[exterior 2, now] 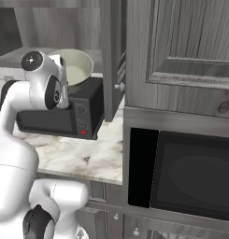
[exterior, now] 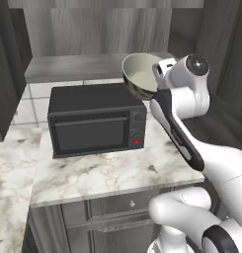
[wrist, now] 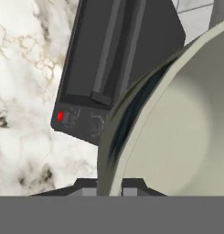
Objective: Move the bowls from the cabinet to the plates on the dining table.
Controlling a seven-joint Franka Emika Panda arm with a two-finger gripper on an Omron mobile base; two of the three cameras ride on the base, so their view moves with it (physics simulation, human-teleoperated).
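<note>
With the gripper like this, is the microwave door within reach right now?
Probably not as things stand. The gripper is shut on the rim of the pale bowl, held tilted above the black microwave. The microwave stands close below, with nothing between, but the gripper would have to set the bowl down first.

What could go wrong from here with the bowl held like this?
1. The end effector pinches only the rim of the pale bowl, which hangs tilted in the air; it could slip or swing in the grip.
2. The bowl sits just above the black microwave; lowering it could knock the top.
3. The open cabinet door stands close beside the bowl; swinging right could clip it.
</note>
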